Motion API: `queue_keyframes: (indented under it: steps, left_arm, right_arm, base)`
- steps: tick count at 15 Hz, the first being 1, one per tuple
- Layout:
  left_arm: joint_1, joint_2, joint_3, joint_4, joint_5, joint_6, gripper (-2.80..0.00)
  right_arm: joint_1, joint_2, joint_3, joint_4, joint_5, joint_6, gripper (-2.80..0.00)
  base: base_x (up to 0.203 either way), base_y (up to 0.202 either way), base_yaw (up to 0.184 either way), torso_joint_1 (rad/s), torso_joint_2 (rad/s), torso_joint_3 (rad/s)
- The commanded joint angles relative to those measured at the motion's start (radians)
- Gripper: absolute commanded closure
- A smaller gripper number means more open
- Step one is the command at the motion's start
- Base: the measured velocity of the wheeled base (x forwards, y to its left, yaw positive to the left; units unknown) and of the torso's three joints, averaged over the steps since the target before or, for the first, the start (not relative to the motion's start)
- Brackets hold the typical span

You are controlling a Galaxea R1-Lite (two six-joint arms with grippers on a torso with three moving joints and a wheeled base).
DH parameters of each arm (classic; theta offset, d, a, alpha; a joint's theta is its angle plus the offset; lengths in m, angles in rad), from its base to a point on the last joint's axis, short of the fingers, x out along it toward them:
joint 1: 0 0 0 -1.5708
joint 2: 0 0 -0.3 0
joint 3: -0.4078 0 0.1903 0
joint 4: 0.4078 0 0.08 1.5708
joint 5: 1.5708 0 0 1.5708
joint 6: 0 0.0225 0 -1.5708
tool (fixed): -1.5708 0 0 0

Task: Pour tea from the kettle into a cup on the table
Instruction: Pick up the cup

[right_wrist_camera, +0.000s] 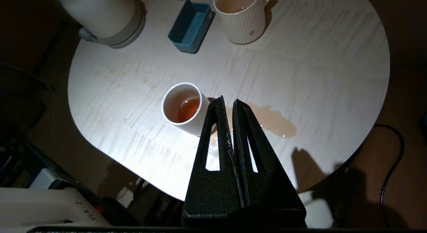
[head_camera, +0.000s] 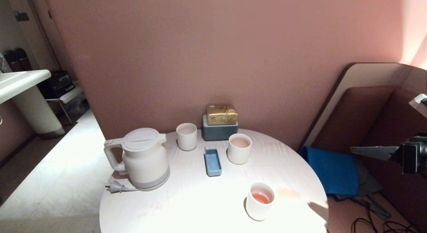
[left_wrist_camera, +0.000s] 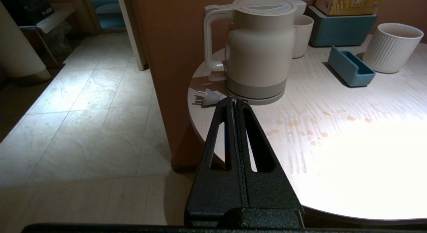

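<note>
left gripper (left_wrist_camera: 235, 104) closed, empty, before kettle (left_wrist_camera: 258, 49) on table (left_wrist_camera: 350, 153)

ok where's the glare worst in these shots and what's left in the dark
Head view: the near half of the table is blown out white around the smooth cup, and a dark shadow falls on its right edge. Left wrist view: glare washes out the tabletop right of the left gripper, while the kettle reads clearly. Right wrist view: the floor around the table is nearly black; the spill glints.
</note>
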Motion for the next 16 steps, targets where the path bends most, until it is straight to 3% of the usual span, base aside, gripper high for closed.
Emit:
queue_keyframes:
  steps: [1, 4, 7, 11, 16]
  left_arm:
    - [0.0, 0.002, 0.0, 0.0, 0.0, 0.0, 0.0]
    - [0.0, 0.002, 0.0, 0.0, 0.0, 0.0, 0.0]
    - [0.0, 0.002, 0.0, 0.0, 0.0, 0.0, 0.0]
    - [0.0, 0.002, 0.0, 0.0, 0.0, 0.0, 0.0]
    - [0.0, 0.002, 0.0, 0.0, 0.0, 0.0, 0.0]
  right_arm:
    - [-0.044, 0.204, -0.064, -0.002, 0.059, -0.076, 0.0]
    - [-0.09, 0.355, -0.239, -0.006, 0.094, -0.14, 0.0]
    - [-0.099, 0.431, -0.321, -0.008, 0.1, -0.151, 0.0]
    - [-0.074, 0.506, -0.335, -0.046, 0.134, -0.152, 0.0]
    - [0.02, 0.515, -0.309, -0.12, 0.132, -0.153, 0.0]
  base:
    - [0.0, 0.0, 0.0, 0.0, 0.0, 0.0]
    - [0.0, 0.0, 0.0, 0.0, 0.0, 0.0]
    - [0.0, 0.0, 0.0, 0.0, 0.0, 0.0]
    - [0.0, 0.0, 0.0, 0.0, 0.0, 0.0]
    - [0.0, 0.0, 0.0, 0.0, 0.0, 0.0]
